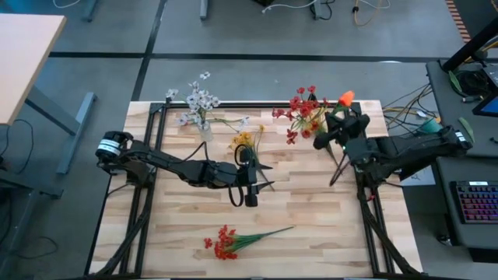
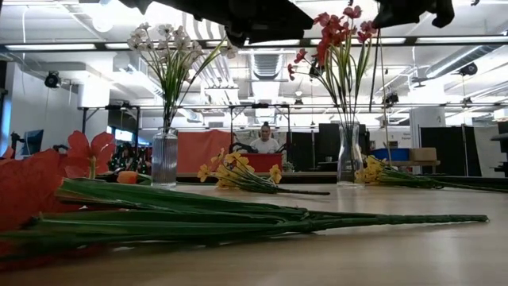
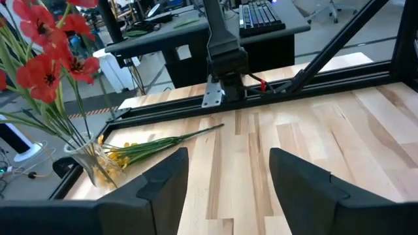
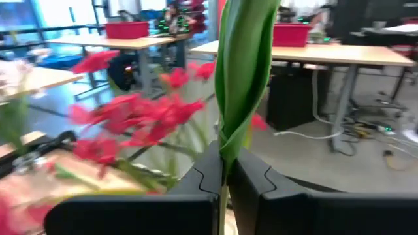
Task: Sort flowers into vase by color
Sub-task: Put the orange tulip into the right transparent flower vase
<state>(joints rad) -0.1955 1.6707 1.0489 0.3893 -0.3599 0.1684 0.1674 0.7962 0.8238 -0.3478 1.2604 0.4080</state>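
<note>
While right fingers (image 4: 225,179) pinch green flower stem (image 4: 245,72), left fingers (image 3: 225,179) gape, nothing between.

Free room and obstacles. Bare wood lies open ahead of my left gripper (image 1: 250,187), whose fingers stand apart, toward the table's (image 1: 327,233) right frame. Behind stand the white-flower vase (image 1: 204,131) and red-flower vase (image 1: 302,117); yellow sprays (image 1: 245,141) lie between, a red spray (image 1: 233,241) near the front edge.

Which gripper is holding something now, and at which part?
The right gripper holds an orange flower by its green stem; the left gripper holds nothing.
</note>
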